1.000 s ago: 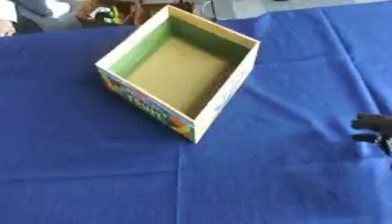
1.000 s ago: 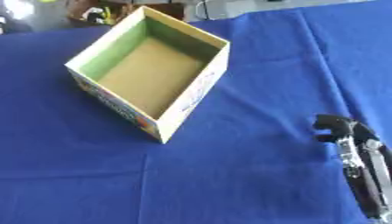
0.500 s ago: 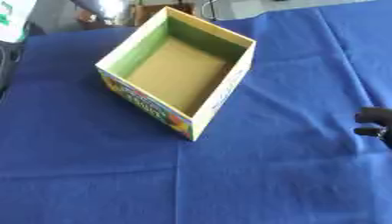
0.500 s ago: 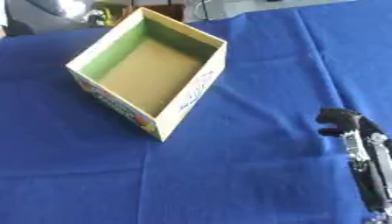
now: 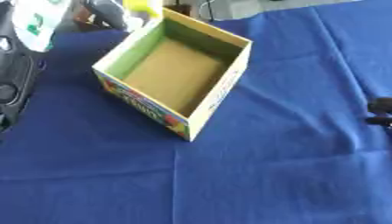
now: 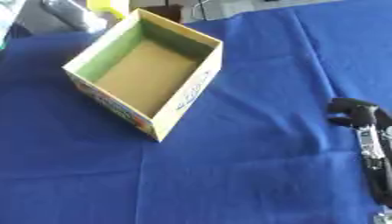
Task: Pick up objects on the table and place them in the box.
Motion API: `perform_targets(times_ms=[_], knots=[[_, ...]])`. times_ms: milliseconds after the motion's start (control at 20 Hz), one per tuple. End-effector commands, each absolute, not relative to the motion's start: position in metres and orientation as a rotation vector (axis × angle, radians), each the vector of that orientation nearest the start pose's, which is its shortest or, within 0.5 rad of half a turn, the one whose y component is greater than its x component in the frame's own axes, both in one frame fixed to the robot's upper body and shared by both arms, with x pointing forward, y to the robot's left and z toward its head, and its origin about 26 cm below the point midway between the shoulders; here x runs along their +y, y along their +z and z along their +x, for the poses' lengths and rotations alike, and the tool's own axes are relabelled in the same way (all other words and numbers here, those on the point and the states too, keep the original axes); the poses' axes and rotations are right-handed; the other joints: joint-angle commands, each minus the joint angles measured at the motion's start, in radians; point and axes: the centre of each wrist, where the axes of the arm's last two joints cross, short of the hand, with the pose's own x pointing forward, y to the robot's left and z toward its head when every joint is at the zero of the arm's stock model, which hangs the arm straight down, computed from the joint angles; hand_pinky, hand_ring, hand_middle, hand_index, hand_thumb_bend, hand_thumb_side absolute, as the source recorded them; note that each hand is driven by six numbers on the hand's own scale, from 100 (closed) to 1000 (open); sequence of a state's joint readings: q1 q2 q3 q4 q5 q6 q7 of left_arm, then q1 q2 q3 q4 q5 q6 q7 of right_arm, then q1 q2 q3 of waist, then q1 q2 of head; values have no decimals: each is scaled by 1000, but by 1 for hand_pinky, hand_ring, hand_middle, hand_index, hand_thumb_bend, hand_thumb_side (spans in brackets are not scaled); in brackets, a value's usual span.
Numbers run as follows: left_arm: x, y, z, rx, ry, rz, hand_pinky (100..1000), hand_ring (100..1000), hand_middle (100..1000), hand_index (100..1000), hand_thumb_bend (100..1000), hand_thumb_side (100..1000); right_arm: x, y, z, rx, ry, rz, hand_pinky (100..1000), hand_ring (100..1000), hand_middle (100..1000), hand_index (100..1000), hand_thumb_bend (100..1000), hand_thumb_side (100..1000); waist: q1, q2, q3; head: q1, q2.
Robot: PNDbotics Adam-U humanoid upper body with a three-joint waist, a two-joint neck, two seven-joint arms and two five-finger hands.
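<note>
box (image 5: pixel 177 78) sits open and empty, upper left on the blue tabletop (image 5: pixel 268 175). right hand (image 6: pixel 358 114): right eye view shows curled fingers holding nothing; left eye view only a dark tip.

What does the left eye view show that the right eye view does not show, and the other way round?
Only the left eye view shows a black arm at its left edge, and a white and green object at the top left corner. Only the right eye view shows the right hand with the silver and black arm behind it; the left eye view catches just its dark tip at the right edge. Both show the open box, nothing in it, on the blue cloth.
</note>
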State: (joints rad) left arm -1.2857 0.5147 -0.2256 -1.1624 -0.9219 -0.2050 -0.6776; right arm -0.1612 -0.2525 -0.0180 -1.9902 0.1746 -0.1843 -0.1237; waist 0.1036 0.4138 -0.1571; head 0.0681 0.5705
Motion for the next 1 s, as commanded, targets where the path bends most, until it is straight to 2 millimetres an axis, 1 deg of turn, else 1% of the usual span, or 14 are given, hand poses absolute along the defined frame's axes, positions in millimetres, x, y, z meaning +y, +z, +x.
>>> perform_targets(times_ms=[50,300,500,650,900,950,1000], knots=[[201,401,443,-1502,-1818,1183,110,358,411,631,100,287,-271,163,286,-2370,274,-385,677,765,607,744,100,916,-4,-28,-5,4,-1],[193,384,453,-1426,-1867,1145,119,366,420,633,100,282,-271,165,287,-2378,264,-387,677,765,607,743,100,915,1,-27,-15,4,-5],[193,366,463,-1343,-1905,1078,122,368,421,632,100,280,-272,167,287,-2397,256,-393,677,765,608,743,100,914,3,-25,-23,4,-9],[193,358,468,-1298,-1920,1043,129,374,428,637,100,277,-272,168,288,-2410,250,-394,677,765,608,743,100,913,4,-23,-26,4,-9],[195,344,475,-1232,-1928,1010,155,395,450,658,100,268,-273,170,288,-2427,240,-393,678,764,608,743,100,911,5,-19,-32,7,-13],[196,341,477,-1222,-1927,996,189,421,470,690,100,245,-273,171,289,-2433,236,-394,679,764,608,742,100,916,5,-17,-33,7,-15],[197,338,478,-1215,-1925,984,189,421,470,690,100,260,-273,171,289,-2439,233,-395,679,764,608,742,100,911,5,-16,-34,8,-15]])
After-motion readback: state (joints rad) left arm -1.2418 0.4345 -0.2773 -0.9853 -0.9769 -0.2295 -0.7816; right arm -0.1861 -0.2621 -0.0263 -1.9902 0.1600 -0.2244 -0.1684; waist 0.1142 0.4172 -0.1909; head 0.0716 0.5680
